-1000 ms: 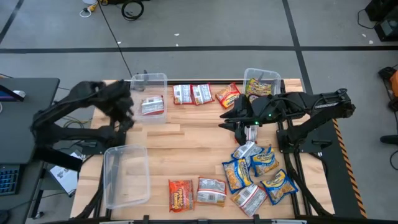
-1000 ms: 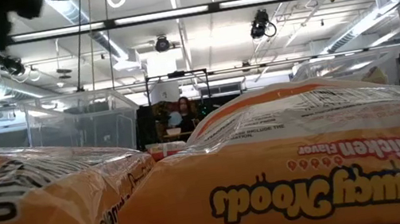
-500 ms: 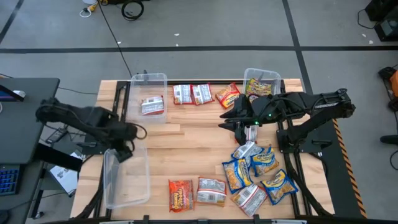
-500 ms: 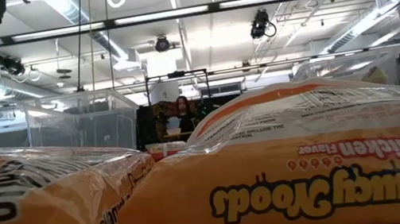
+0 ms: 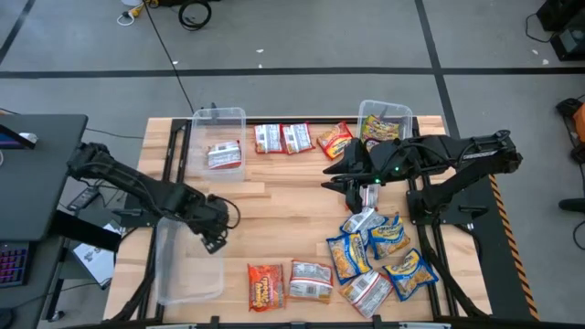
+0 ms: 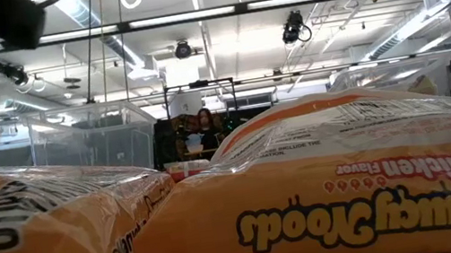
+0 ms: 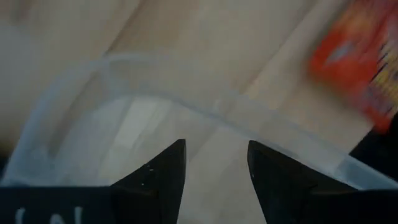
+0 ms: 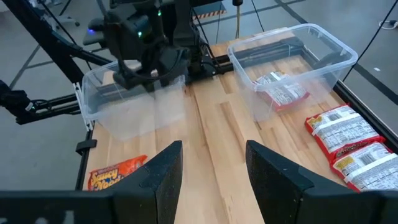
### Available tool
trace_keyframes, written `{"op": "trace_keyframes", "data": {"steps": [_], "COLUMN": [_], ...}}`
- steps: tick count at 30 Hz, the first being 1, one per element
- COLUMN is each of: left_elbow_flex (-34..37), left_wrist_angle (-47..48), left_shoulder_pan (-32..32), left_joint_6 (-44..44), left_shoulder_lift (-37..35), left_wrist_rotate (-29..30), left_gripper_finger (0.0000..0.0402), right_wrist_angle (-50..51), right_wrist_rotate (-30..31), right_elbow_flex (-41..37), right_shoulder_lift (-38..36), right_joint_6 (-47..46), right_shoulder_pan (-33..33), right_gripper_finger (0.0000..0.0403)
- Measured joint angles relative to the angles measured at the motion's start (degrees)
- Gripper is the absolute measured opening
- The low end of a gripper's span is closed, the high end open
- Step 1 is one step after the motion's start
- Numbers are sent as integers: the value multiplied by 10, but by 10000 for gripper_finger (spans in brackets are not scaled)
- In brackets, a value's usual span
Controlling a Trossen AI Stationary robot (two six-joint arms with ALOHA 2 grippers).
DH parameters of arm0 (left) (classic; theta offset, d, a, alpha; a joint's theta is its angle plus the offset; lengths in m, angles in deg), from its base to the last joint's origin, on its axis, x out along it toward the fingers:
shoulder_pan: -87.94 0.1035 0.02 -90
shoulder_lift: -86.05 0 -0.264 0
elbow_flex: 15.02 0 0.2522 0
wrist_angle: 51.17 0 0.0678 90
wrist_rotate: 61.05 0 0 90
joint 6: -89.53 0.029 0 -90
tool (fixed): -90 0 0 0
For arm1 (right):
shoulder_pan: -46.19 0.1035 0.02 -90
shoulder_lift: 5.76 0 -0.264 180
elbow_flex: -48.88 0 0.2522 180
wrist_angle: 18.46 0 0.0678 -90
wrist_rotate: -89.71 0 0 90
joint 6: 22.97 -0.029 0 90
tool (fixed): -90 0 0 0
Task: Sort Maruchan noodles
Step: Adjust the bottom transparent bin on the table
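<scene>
Mostly unsorted, the Maruchan noodles (image 5: 375, 251) lie loose on the surface (image 5: 283, 206) toward five o'clock, while the left gripper (image 5: 217, 233) and right gripper (image 5: 352, 187) hang open-jawed, empty.

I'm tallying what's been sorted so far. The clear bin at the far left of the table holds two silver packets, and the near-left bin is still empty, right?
Not quite: the far-left bin holds one silver packet, not two, as the high view shows. The near-left bin is indeed empty, with the left gripper at its rim.
</scene>
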Motion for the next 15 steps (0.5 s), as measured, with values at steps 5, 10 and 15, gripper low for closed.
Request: {"op": "trace_keyframes", "data": {"steps": [5,10,15], "left_elbow_flex": [0,0,-1], "left_wrist_angle": [-72,-230,-403], "left_shoulder_pan": [24,68,110], "left_joint_6": [34,144,190], "left_shoulder_lift": [39,90,122], "left_wrist_rotate": [98,138,121], "left_gripper_finger": [176,176,176], "right_wrist_angle": [0,0,0], "right_wrist_rotate": [0,0,0], "right_elbow_flex": [0,0,0], "right_shoulder_lift": [0,0,0], "right_joint_6": [11,11,10], "right_shoulder_pan": [-1,-1,-1], "right_gripper_finger": [181,181,181]}}
